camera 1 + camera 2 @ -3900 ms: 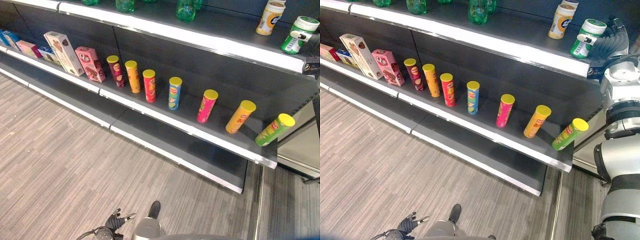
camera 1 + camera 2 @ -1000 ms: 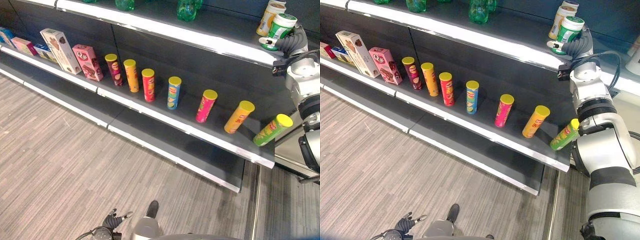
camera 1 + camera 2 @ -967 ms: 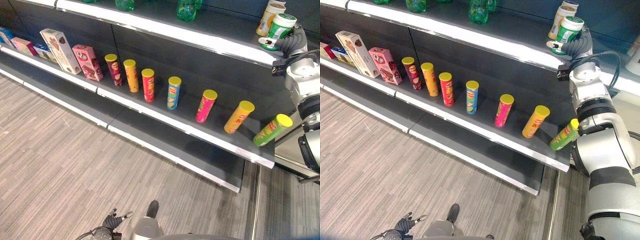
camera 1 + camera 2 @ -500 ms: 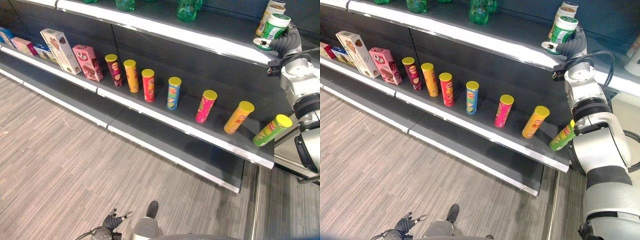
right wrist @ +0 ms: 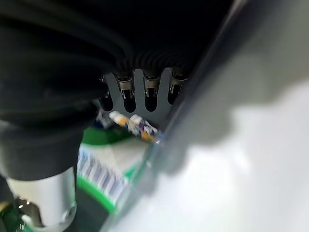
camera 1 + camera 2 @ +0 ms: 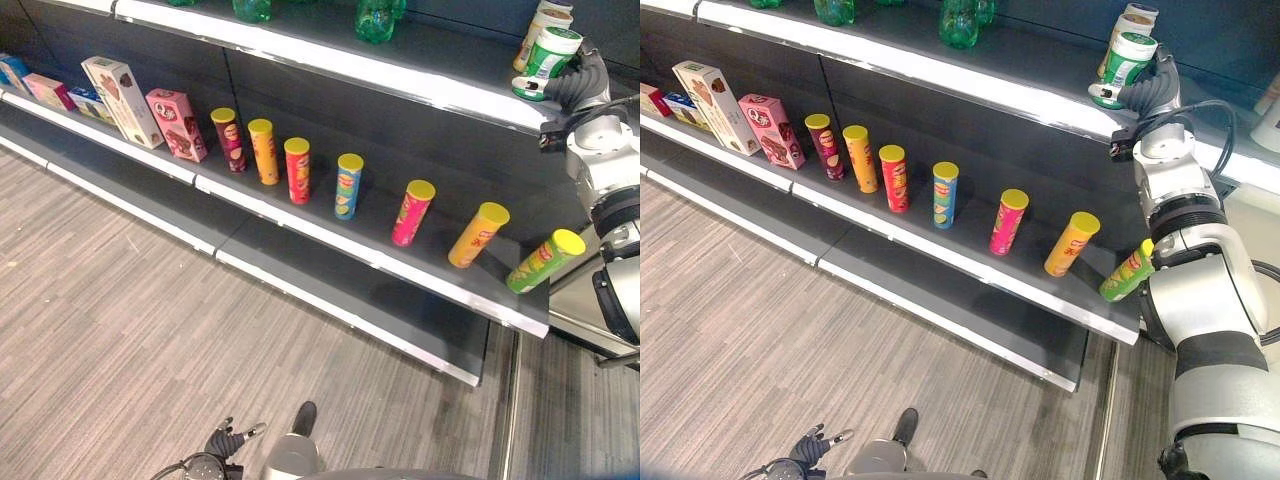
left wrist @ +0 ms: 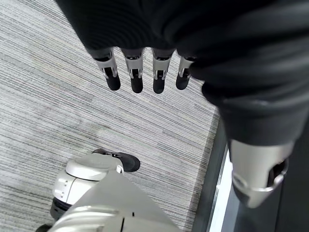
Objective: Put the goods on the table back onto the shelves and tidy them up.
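Green jar (image 6: 1124, 62) beside open right hand (image 6: 1148, 92) at upper shelf (image 6: 970, 80).

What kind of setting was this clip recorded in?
Most likely a shop aisle or a mock-up of one. Long dark shelves hold a spaced row of yellow-lidded snack tubes and snack boxes, and the right hand is open beside a green canister at the upper shelf.

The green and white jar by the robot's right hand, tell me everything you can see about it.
The green and white jar is a squat round container with a white lid and a green printed label bearing a white patch. It looks like plastic. The right hand is open around its lower part, and the jar stands at the front edge of the upper shelf, just in front of a cream and orange bottle.
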Controlling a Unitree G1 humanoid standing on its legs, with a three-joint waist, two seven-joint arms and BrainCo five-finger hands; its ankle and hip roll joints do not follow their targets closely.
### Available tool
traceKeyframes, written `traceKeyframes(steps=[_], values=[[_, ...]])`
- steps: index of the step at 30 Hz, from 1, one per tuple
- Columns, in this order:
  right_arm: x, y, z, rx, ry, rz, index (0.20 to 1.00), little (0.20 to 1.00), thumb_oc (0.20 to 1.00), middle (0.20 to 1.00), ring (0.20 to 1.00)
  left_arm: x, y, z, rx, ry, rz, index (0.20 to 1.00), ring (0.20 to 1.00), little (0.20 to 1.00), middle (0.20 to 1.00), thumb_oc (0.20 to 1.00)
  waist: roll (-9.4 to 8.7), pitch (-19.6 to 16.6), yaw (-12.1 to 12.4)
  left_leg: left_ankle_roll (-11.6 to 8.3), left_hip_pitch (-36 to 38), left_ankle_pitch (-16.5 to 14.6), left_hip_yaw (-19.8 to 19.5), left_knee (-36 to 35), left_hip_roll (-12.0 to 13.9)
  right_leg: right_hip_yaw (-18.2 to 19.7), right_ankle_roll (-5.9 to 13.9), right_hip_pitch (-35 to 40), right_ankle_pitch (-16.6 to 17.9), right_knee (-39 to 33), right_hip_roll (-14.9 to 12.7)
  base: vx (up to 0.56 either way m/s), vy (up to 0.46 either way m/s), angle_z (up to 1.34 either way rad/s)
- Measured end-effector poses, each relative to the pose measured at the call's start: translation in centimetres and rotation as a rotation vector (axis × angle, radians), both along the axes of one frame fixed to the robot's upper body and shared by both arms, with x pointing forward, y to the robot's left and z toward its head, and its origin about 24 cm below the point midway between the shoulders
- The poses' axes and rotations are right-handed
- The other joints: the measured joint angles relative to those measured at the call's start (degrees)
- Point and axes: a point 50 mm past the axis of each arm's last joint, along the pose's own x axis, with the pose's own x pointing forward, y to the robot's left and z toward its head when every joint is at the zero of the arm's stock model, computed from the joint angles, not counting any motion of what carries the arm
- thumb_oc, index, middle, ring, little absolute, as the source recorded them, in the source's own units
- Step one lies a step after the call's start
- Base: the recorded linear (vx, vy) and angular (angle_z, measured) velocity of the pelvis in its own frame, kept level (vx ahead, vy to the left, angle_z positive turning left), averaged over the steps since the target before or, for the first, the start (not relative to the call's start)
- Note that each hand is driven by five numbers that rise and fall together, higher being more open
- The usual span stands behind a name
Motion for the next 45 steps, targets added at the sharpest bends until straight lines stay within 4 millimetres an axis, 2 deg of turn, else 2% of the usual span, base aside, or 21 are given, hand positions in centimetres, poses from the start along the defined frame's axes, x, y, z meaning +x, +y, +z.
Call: traceKeyframes(steps=[4, 10, 14, 16, 19, 22, 24, 27, 28, 29, 30, 32, 33, 34, 35, 36, 37, 40, 42, 43, 45], values=[[-0.5, 0.5, 1.8, -0.026, -0.079, 0.018, 1.000, 1.000, 1.000, 1.000, 1.000, 0.1, 0.0, 0.0, 0.007, -0.002, 0.003, 1.000, 1.000, 1.000, 1.000, 1.000, 0.06, 0.0, -0.2, 0.00, 0.0, 0.0, 0.5, 0.0, 0.0, 0.7, 0.09, -0.3, 0.1, 0.0, -0.1, 0.00, -0.008, -0.06], [-2.5, 2.6, 6.3, -0.124, -0.300, 0.111, 1.000, 1.000, 1.000, 1.000, 1.000, 0.2, 0.1, 0.1, 0.009, -0.004, 0.004, 1.000, 1.000, 1.000, 1.000, 1.000, 0.27, 0.2, -1.2, 0.01, 0.6, 0.0, 1.8, 0.0, 0.2, 1.1, 0.19, 0.0, 0.2, 0.0, -0.1, 0.00, -0.027, -0.07], [-4.7, 4.9, 9.1, -0.230, -0.467, 0.189, 1.000, 1.000, 1.000, 1.000, 1.000, 0.1, 0.3, 0.1, 0.012, 0.002, 0.016, 1.000, 1.000, 1.000, 1.000, 1.000, 0.49, 0.3, -2.8, -0.05, 1.4, -0.1, 2.3, 0.0, 0.7, 1.8, 0.16, 0.5, 0.2, 0.0, 0.1, -0.01, -0.029, -0.07], [-7.4, 7.3, 10.3, -0.344, -0.603, 0.301, 1.000, 1.000, 1.000, 1.000, 1.000, -0.2, 0.4, 0.0, 0.013, 0.007, 0.045, 1.000, 1.000, 1.000, 1.000, 1.000, 0.57, 0.3, -2.9, 0.05, 2.0, -0.2, 3.4, 0.0, 0.8, 2.5, 0.19, 0.7, 0.3, 0.0, 0.1, -0.02, -0.024, -0.20], [-10.2, 9.5, 10.6, -0.401, -0.718, 0.437, 1.000, 1.000, 1.000, 1.000, 1.000, -0.7, 0.8, 0.0, 0.024, 0.019, 0.052, 1.000, 1.000, 1.000, 1.000, 1.000, 0.58, 0.4, -4.3, -0.01, 2.7, -0.5, 3.8, -0.1, 1.0, 2.9, 0.42, 1.2, 0.3, 0.0, 0.1, -0.01, -0.030, -0.12], [-12.6, 11.7, 8.7, -0.429, -0.739, 0.653, 1.000, 1.000, 1.000, 1.000, 1.000, -0.7, 0.8, 0.0, 0.026, 0.020, 0.047, 1.000, 1.000, 1.000, 1.000, 1.000, 0.53, 0.3, -4.4, 0.04, 3.6, -1.5, 5.5, -0.4, 1.2, 4.4, 0.60, 1.5, 0.2, 0.0, 0.1, -0.03, -0.025, -0.24], [-13.9, 13.1, 5.8, -0.417, -0.671, 0.862, 1.000, 1.000, 1.000, 1.000, 1.000, -0.5, 0.7, 0.0, 0.032, 0.023, 0.014, 1.000, 1.000, 1.000, 1.000, 1.000, 0.40, 0.2, -5.0, 0.23, 3.9, -1.6, 6.2, -0.4, 1.3, 5.0, 0.65, 1.5, 0.3, 0.0, 0.0, -0.02, -0.015, -0.18], [-14.2, 14.0, 0.2, -0.220, -0.483, 1.097, 1.000, 1.000, 1.000, 1.000, 1.000, -0.5, 0.5, 0.0, 0.025, 0.021, -0.006, 1.000, 1.000, 1.000, 1.000, 1.000, 0.37, 0.1, -6.0, 0.52, 3.9, -1.8, 7.0, -0.4, 1.6, 5.7, 0.64, 1.1, 0.5, 0.0, -0.1, -0.06, -0.013, -0.13], [-13.8, 14.3, -3.5, -0.057, -0.347, 1.171, 1.000, 1.000, 1.000, 1.000, 1.000, -0.4, 0.2, 0.1, 0.024, 0.017, -0.032, 1.000, 1.000, 1.000, 1.000, 1.000, -0.02, -0.2, -6.2, 0.60, 4.2, -1.8, 7.5, -0.3, 1.6, 6.2, 0.57, 1.0, 0.5, 0.0, -0.1, -0.06, -0.008, -0.18], [-13.5, 14.3, -5.7, 0.010, -0.248, 1.197, 1.000, 1.000, 1.000, 1.000, 1.000, -0.3, 0.0, 0.0, 0.020, 0.019, -0.049, 1.000, 1.000, 1.000, 1.000, 1.000, 0.31, -0.4, -6.5, 0.61, 3.8, -1.8, 8.1, -0.1, 1.7, 6.8, 0.69, 0.1, 0.5, 0.4, -0.2, -0.09, -0.009, -0.30], [-13.0, 14.4, -11.2, 0.114, 0.016, 1.216, 1.000, 1.000, 1.000, 1.000, 1.000, 0.3, -0.4, 0.2, 0.012, 0.001, -0.085, 1.000, 1.000, 1.000, 1.000, 1.000, 0.32, -0.7, -6.4, 0.67, 3.7, -1.9, 8.9, 0.0, 1.8, 7.4, 0.78, -0.4, 0.6, 0.7, -0.2, -0.06, -0.008, -0.28], [-13.2, 14.3, -16.2, 0.153, 0.280, 1.212, 1.000, 1.000, 1.000, 1.000, 1.000, 1.0, -0.5, 0.3, 0.002, -0.017, -0.095, 1.000, 1.000, 1.000, 1.000, 1.000, 1.09, -0.5, -7.1, 0.77, 3.5, -1.8, 9.5, 0.0, 1.8, 8.1, 0.96, -0.8, 0.8, 0.7, -0.4, -0.04, -0.001, -0.26], [-14.0, 14.0, -20.4, 0.180, 0.495, 1.199, 1.000, 1.000, 1.000, 1.000, 1.000, 1.2, -0.3, 0.5, 0.007, -0.028, -0.114, 1.000, 1.000, 1.000, 1.000, 1.000, 1.76, -0.4, -7.5, 1.04, 3.6, -1.7, 10.2, 0.0, 1.8, 8.8, 1.09, -1.0, 1.1, 0.5, -0.5, -0.03, 0.009, -0.24], [-14.5, 13.6, -22.0, 0.169, 0.570, 1.188, 1.000, 1.000, 1.000, 1.000, 1.000, 1.5, -0.3, 0.6, 0.014, -0.033, -0.132, 1.000, 1.000, 1.000, 1.000, 1.000, 1.95, -0.4, -8.2, 1.05, 3.7, -1.7, 10.6, 0.0, 1.8, 9.1, 1.18, -1.1, 1.2, 0.3, -0.6, -0.04, 0.018, -0.34], [-14.9, 12.8, -24.8, 0.148, 0.695, 1.147, 1.000, 1.000, 1.000, 1.000, 1.000, 1.4, -0.2, 0.6, 0.018, -0.028, -0.145, 1.000, 1.000, 1.000, 1.000, 1.000, 2.18, -0.4, -8.6, 1.15, 4.0, -1.8, 11.5, 0.0, 1.9, 10.0, 1.27, -1.5, 1.3, 0.2, -0.6, -0.02, 0.013, -0.27], [-15.4, 11.8, -26.4, 0.140, 0.763, 1.096, 1.000, 1.000, 1.000, 1.000, 1.000, 1.7, -0.2, 0.7, 0.016, -0.035, -0.150, 1.000, 1.000, 1.000, 1.000, 1.000, 2.39, -0.3, -8.8, 1.20, 4.0, -1.8, 11.8, 0.0, 1.9, 10.3, 1.31, -1.7, 1.3, 0.2, -0.6, -0.01, 0.021, -0.27], [-16.1, 9.8, -29.2, 0.134, 0.872, 0.990, 1.000, 1.000, 1.000, 1.000, 1.000, 1.6, -0.2, 0.7, 0.013, -0.029, -0.162, 1.000, 1.000, 1.000, 1.000, 1.000, 2.63, -0.3, -9.2, 1.34, 4.0, -1.9, 12.2, 0.0, 1.9, 10.6, 1.32, -1.8, 1.3, 0.2, -0.7, 0.00, 0.015, -0.20], [-18.0, 6.4, -33.8, 0.160, 1.042, 0.742, 1.000, 1.000, 1.000, 1.000, 1.000, 1.2, -0.3, 0.5, 0.017, -0.004, -0.191, 1.000, 1.000, 1.000, 1.000, 1.000, 2.84, -0.1, -9.6, 1.43, 4.9, -2.3, 13.6, 0.0, 2.1, 12.2, 1.36, -1.7, 1.4, 0.1, -0.7, 0.02, 0.005, -0.26], [-20.2, 4.7, -36.6, 0.198, 1.148, 0.594, 1.000, 1.000, 1.000, 1.000, 1.000, 0.8, -0.3, 0.4, 0.013, 0.009, -0.197, 1.000, 1.000, 1.000, 1.000, 1.000, 2.93, -0.1, -10.0, 1.43, 5.2, -2.6, 14.4, 0.0, 2.3, 12.8, 1.37, -1.6, 1.3, 0.1, -0.5, 0.04, 0.010, -0.19], [-22.3, 3.9, -38.9, 0.259, 1.202, 0.467, 1.000, 1.000, 1.000, 1.000, 1.000, 0.7, -0.3, 0.2, 0.014, 0.023, -0.207, 1.000, 1.000, 1.000, 1.000, 1.000, 2.84, 0.0, -10.7, 1.38, 6.0, -2.8, 14.7, 0.0, 2.6, 13.2, 1.38, -1.2, 1.3, 0.1, -0.3, 0.06, 0.011, -0.17], [-25.1, 3.3, -41.3, 0.375, 1.262, 0.275, 1.000, 1.000, 1.000, 1.000, 1.000, 0.8, -0.5, 0.2, 0.013, 0.029, -0.224, 1.000, 1.000, 1.000, 1.000, 1.000, 2.84, 0.0, -10.8, 1.20, 6.7, -3.0, 14.7, 0.0, 2.8, 13.3, 1.47, -0.5, 1.2, 0.1, -0.1, 0.02, 0.003, -0.05]])
